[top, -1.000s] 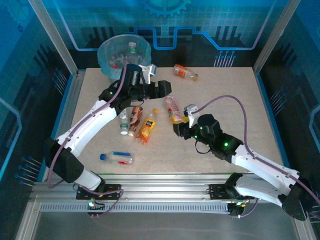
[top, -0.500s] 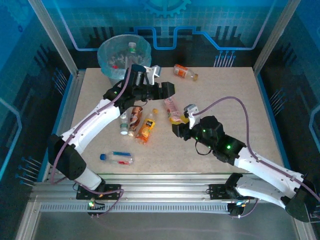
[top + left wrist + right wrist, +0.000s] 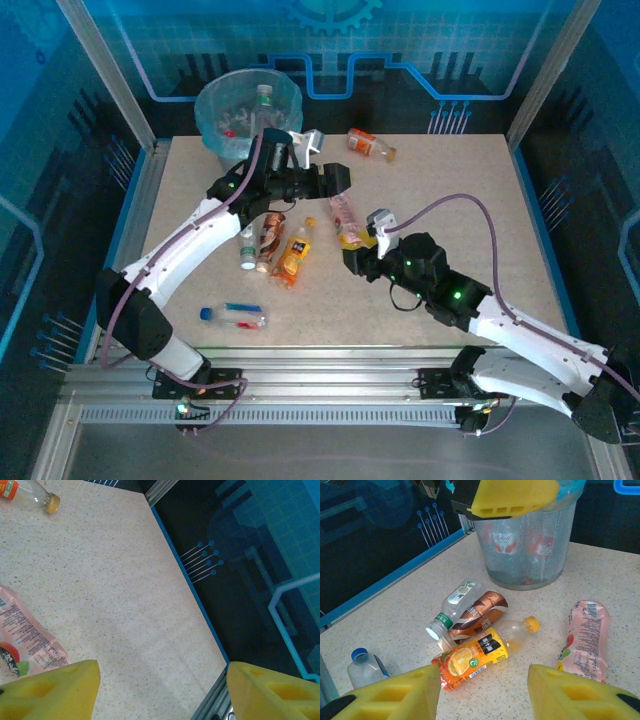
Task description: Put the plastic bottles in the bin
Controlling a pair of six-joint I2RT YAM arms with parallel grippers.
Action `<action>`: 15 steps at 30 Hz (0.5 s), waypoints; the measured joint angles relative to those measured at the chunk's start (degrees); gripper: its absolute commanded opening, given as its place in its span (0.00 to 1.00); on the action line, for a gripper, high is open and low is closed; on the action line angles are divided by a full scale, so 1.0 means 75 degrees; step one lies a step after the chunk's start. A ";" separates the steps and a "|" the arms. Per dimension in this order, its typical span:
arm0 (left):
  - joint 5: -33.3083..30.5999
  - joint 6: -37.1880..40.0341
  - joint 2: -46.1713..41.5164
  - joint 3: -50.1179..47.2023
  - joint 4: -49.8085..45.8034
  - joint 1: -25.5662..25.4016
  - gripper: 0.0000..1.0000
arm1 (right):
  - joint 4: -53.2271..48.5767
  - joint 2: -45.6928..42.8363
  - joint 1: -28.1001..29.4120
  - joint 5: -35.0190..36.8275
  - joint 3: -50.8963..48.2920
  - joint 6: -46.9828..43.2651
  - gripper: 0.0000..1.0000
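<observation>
The left gripper [image 3: 338, 180] hangs over the table [image 3: 450, 190] with its jaws wide apart and nothing between them; in the left wrist view its yellow fingers [image 3: 50, 690] frame bare tabletop. The bin [image 3: 250, 105] stands on the far-left corner of the table, beyond and to the left of this gripper, and already contains several plastic bottles [image 3: 263, 95]. A pink-labelled bottle [image 3: 345, 212] lies on the table just nearside of the left gripper, and a red-labelled bottle [image 3: 370, 145] lies near the far edge, to its right. The right gripper [image 3: 352, 258] sits low, just beside the near end of the pink-labelled bottle; contact cannot be determined. Its jaws stand narrowly apart and empty. In the right wrist view the pink-labelled bottle [image 3: 585, 640] lies ahead and right of the fingers [image 3: 395, 690], and an orange-labelled bottle [image 3: 480, 652] lies ahead, touching a brown-labelled bottle [image 3: 482, 610] and a green-capped bottle [image 3: 452, 605]. A blue-capped bottle [image 3: 232, 316] lies apart, near the front-left edge.
</observation>
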 measured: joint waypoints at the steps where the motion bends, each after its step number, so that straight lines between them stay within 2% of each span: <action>1: 0.0017 -0.0003 0.0000 0.0000 0.0000 -0.0003 0.66 | -0.0003 -0.0012 0.0015 -0.0003 0.0000 0.0000 0.50; 9: 0.0087 0.0009 0.0000 0.0000 0.0009 -0.0032 0.53 | 0.0000 -0.0131 0.0079 -0.0003 0.0003 -0.0055 0.50; 15: 0.0085 0.0006 -0.0012 0.0000 0.0015 -0.0047 0.48 | 0.0000 -0.0143 0.0085 -0.0003 0.0003 -0.0082 0.50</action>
